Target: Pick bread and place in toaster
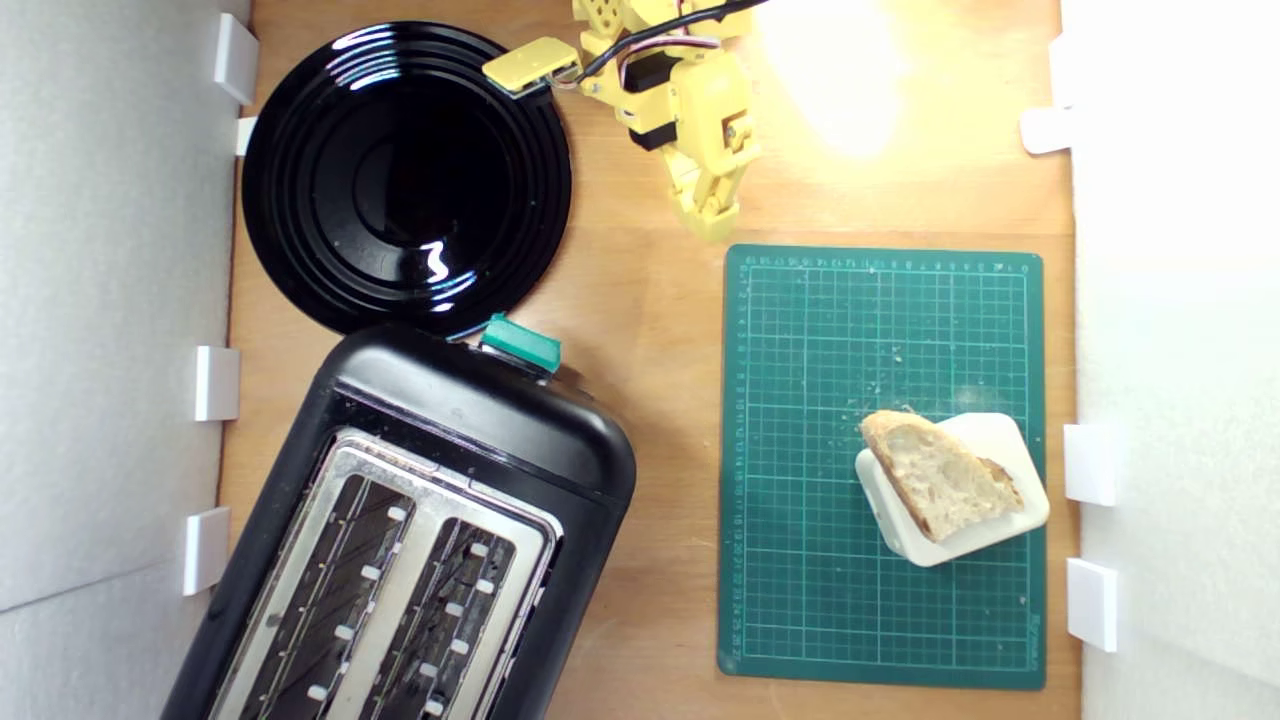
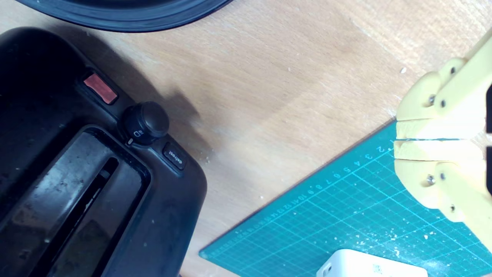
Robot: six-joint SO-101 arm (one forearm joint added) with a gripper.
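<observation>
The bread (image 1: 940, 478), a pale wedge with a brown crust, lies on a white rounded block (image 1: 985, 430) on the green cutting mat (image 1: 820, 330). The black toaster (image 1: 470, 440) with a silver slotted top and teal lever knob (image 1: 520, 343) sits at the lower left of the exterior view. My yellow gripper (image 1: 712, 222) hangs at the far edge of the mat, well away from the bread, its fingers pressed together and holding nothing. In the wrist view the gripper (image 2: 399, 140) shows a hairline seam between its fingertips; the toaster's end (image 2: 115, 184) with its dial is there, the bread is out of view.
A glossy round black plate (image 1: 300, 180) lies at the back left, touching the toaster's end. White walls with small white brackets (image 1: 216, 382) border both sides. Bare wooden tabletop (image 1: 660, 400) runs between toaster and mat. The white block's corner (image 2: 361, 263) shows in the wrist view.
</observation>
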